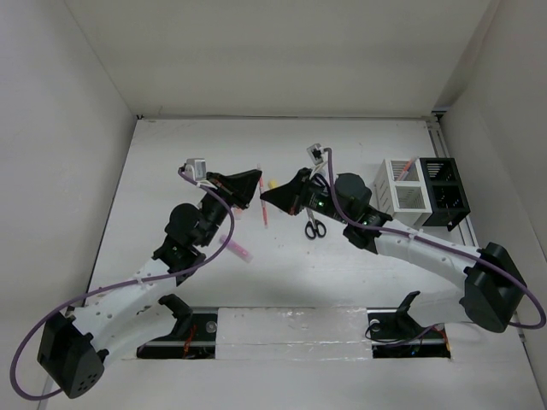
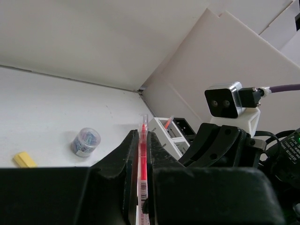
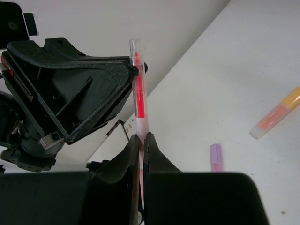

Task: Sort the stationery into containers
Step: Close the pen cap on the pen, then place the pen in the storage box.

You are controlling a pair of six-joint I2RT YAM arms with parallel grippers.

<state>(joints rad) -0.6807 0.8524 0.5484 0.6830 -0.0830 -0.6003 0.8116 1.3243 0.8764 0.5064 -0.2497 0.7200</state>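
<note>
The thin red pen (image 3: 139,101) is up over the middle of the table (image 1: 171,162), pinched tight by both the left gripper (image 2: 142,138) and the right gripper (image 3: 140,140). One other pen (image 1: 410,162) stands in the white box (image 1: 395,173), far right. The scissors (image 1: 314,227) and a pink marker (image 1: 238,248) lie loose, so I think most sorting is left.

Right tool (image 3: 142,140) pinched shut on thin red pen (image 3: 139,101), pen upright. Left tool (image 3: 134,71) meets same pen near clear top end. White counter (image 3: 234,56) right of pen: purple highlighter (image 3: 215,157), orange highlighter (image 3: 276,114), well apart.
</note>
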